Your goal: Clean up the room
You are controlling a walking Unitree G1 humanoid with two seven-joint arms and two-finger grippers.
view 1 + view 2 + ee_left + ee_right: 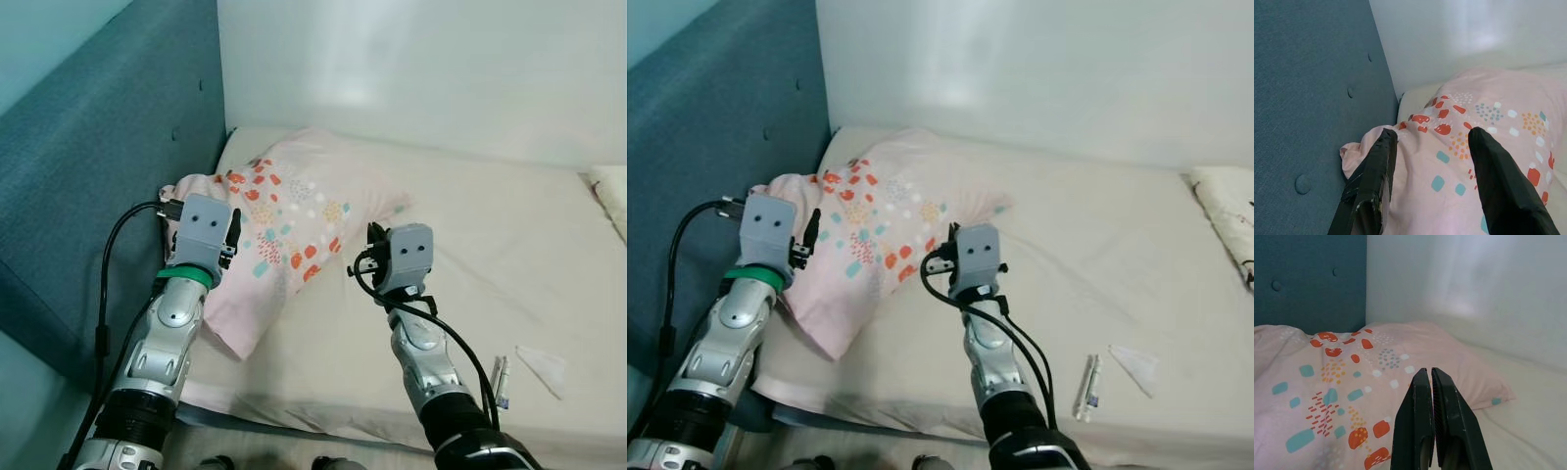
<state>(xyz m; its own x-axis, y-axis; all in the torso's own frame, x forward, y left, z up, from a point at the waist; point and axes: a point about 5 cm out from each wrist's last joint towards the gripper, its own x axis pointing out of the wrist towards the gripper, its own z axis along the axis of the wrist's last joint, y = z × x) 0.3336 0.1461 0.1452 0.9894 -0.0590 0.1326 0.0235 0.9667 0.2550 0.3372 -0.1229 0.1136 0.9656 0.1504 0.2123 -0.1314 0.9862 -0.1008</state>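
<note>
The pink patterned pillow (284, 240) lies on the bed (490, 255) against the blue headboard (1308, 98). Left gripper (1430, 147) jaws apart over it; right gripper (1431, 382) jaws together. A tube (1087, 384), perhaps toothpaste, has unreadable print.

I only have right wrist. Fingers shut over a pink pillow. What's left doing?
Observer: Left gripper is open, fingers astride the pillow's corner by the blue headboard.
Operator: Anything else on the bed?
Observer: A small tube and a white scrap lie on the sheet, to the right of the right gripper.
Operator: More bedding?
Observer: Another cream pillow sits at the far right edge of the bed.
</note>
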